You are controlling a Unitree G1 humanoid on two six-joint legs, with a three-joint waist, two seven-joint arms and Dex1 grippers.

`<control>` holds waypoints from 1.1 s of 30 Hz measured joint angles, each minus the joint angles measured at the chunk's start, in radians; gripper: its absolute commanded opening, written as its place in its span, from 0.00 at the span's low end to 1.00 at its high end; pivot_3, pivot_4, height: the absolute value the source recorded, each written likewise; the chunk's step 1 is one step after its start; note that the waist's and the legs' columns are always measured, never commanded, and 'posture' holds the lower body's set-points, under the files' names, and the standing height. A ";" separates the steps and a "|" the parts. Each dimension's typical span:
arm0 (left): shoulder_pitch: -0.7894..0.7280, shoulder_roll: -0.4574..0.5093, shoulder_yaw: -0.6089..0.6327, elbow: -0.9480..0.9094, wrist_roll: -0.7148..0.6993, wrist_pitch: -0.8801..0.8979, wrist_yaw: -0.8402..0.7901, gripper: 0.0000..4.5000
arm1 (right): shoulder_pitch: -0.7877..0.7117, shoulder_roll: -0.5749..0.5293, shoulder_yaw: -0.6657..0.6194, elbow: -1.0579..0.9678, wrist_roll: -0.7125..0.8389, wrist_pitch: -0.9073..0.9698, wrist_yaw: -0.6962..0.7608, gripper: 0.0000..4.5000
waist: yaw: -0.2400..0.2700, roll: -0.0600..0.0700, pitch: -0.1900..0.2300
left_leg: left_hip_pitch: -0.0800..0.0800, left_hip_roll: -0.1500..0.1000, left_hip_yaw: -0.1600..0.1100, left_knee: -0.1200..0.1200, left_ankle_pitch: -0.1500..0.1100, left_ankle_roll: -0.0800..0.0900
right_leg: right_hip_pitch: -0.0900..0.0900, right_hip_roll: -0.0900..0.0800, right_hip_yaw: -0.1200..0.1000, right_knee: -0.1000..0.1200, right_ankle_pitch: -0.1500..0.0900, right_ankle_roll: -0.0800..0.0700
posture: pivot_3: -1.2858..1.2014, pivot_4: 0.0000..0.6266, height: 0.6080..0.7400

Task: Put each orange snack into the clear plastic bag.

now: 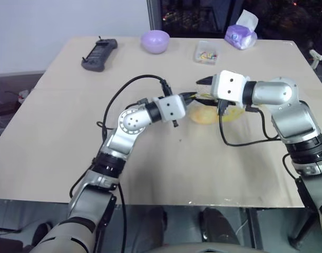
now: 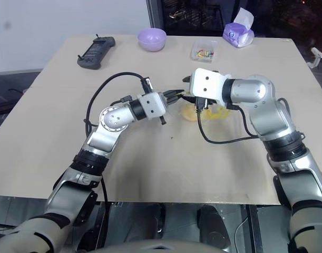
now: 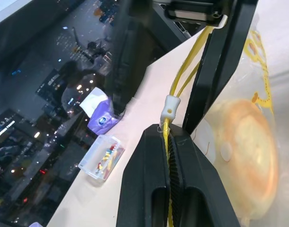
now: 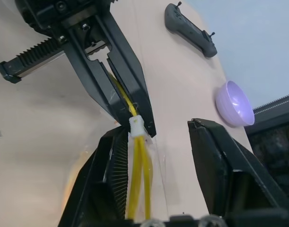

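1. While the clear plastic bag (image 1: 216,112) lies near the middle of the desk (image 1: 166,168), both grippers meet at its edge.
2. From the left wrist view, the left gripper (image 3: 170,156) has its fingers (image 3: 149,189) clenched on the yellow zip strip (image 3: 171,137) of the bag.
3. One orange snack (image 3: 246,151) sits inside the bag, just past the left gripper.
4. Seen from the head, the snack shows as a golden lump in the bag, under the two grippers.
5. From the right wrist view, the right gripper (image 4: 168,156) has its fingers (image 4: 111,179) spread apart. One finger rests beside the yellow strip and the white zip slider (image 4: 136,126). The other finger stands off to the side, touching nothing.
6. At about 12 o'clock from the bag sits a small clear box (image 1: 206,52) with colourful bits inside.
7. At about 11 o'clock is a purple bowl (image 1: 155,41).
8. At about 10 o'clock lies a black remote (image 1: 99,54).
9. At about 1 o'clock is a purple tissue pack (image 1: 241,36).
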 measured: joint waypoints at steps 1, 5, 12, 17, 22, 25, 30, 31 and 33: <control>0.000 0.000 0.000 0.000 0.000 0.000 0.001 0.00 | 0.000 0.000 0.000 0.000 0.000 0.000 0.000 0.43 | 0.000 0.000 0.000 | 0.000 0.000 0.000 0.000 0.000 0.000 | 0.000 0.000 0.000 0.000 0.000 0.000 | 0.52 0.24 1.00; 0.000 0.000 -0.001 0.001 0.000 0.000 0.003 0.00 | -0.001 -0.003 0.000 0.000 0.001 0.000 0.004 0.43 | 0.000 0.000 0.000 | 0.000 0.000 0.000 0.000 0.000 0.000 | 0.000 0.000 0.000 0.000 0.000 0.000 | 0.52 0.24 1.00; -0.002 0.000 0.002 0.004 -0.005 0.001 0.012 0.00 | -0.002 -0.011 0.000 -0.004 0.020 0.003 0.034 0.04 | 0.000 0.000 0.000 | 0.000 0.000 0.000 0.000 0.000 0.001 | 0.000 0.000 0.000 0.000 0.000 0.000 | 0.52 0.24 1.00; -0.004 0.000 0.004 0.003 -0.007 0.000 0.011 0.00 | -0.002 -0.012 0.001 -0.007 0.023 0.007 0.043 0.04 | 0.000 0.000 0.000 | 0.000 0.000 0.000 0.000 -0.001 0.001 | 0.000 0.000 0.000 0.000 0.000 0.000 | 0.52 0.24 1.00; -0.004 0.000 0.004 0.003 -0.007 0.000 0.011 0.00 | -0.002 -0.012 0.001 -0.007 0.023 0.007 0.043 0.04 | 0.000 0.000 0.000 | 0.000 0.000 0.000 0.000 0.000 0.001 | 0.000 0.000 0.000 0.000 0.000 0.000 | 0.52 0.24 1.00; -0.004 0.000 0.004 0.003 -0.007 0.000 0.011 0.00 | -0.002 -0.012 0.001 -0.007 0.027 0.009 0.043 0.04 | 0.000 0.000 0.000 | 0.000 0.000 0.000 0.000 0.000 0.001 | 0.000 0.000 0.000 0.000 0.000 0.000 | 0.52 0.24 1.00; -0.004 -0.004 0.004 0.003 -0.007 0.000 0.012 0.00 | -0.003 -0.019 0.001 -0.005 0.024 -0.008 0.042 0.16 | 0.000 0.000 0.000 | 0.000 0.000 0.000 0.000 0.000 0.001 | 0.000 0.000 0.000 0.000 0.000 0.000 | 0.52 0.24 1.00; -0.004 -0.004 0.001 0.004 -0.007 0.000 0.012 0.00 | -0.003 -0.023 0.001 -0.005 0.021 -0.016 0.041 0.22 | 0.000 0.000 0.000 | 0.000 0.000 0.000 0.000 0.000 0.001 | 0.000 0.000 0.000 0.000 0.000 0.000 | 0.52 0.24 1.00; -0.002 -0.004 -0.002 0.005 -0.005 0.000 0.010 0.00 | -0.006 -0.029 -0.001 -0.005 0.017 -0.022 0.038 0.39 | 0.000 0.000 0.000 | 0.000 0.000 0.000 0.000 0.000 0.001 | 0.000 0.000 0.000 0.000 0.000 0.000 | 0.52 0.24 1.00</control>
